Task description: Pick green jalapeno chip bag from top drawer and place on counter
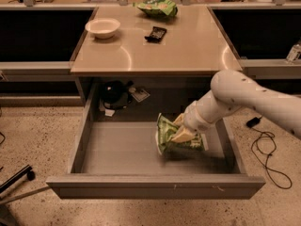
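- Step in hand: the pick. The claw (pixel 182 132) is down in the open drawer (pixel 117 149), closed on the middle of the bag (pixel 168 139).
- The bag sits in the right half of the drawer, below the worktop's (pixel 178 51) front right corner. It stands tilted on edge with a shadow under it, so I judge it is just off the floor or barely touching.
- Next move, as I judge it: lift straight up until the bag clears the drawer's right wall and front panel, pull out past the worktop's front edge, then rise above it.
- The bare area near the front edge looks the easiest drop spot. The bowl (pixel 102 27) is by the left edge, the black packet (pixel 155 33) mid-back, and the puffy bag (pixel 157 7) at the back edge.
- Risk: thin foil held by its middle may slip or swing against the front edge.
- Hard to make out: the claw's tips are half buried in foil, and the arm (pixel 244 91) hides the drawer's back right corner. A dark lump (pixel 114 93) under the worktop's left side is not identifiable.
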Controlling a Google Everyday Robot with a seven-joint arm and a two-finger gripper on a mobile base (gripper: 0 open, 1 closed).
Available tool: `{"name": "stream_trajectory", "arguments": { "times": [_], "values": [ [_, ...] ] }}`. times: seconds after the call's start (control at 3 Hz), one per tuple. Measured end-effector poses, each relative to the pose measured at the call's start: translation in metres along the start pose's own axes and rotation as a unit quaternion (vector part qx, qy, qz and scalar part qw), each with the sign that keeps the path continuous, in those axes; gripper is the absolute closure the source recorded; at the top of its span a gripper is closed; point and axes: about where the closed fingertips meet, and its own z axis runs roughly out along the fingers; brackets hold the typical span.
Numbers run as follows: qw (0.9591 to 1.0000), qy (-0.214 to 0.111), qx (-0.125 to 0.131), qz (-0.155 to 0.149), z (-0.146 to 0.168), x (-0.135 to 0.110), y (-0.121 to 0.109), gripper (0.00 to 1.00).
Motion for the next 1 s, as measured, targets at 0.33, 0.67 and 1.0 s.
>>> {"name": "stream_trajectory", "arguments": {
  "times": [0.33,0.67,1.0],
  "values": [
    [0.9997,-0.004,0.006,-0.021,-0.054,-0.045,-0.016,1.0],
    [0.9982,-0.004,0.005,-0.06,-0.106,-0.107,-0.036,1.0],
    [0.9966,-0.013,0.016,-0.08,-0.13,-0.132,-0.049,1.0]
  ]
}}
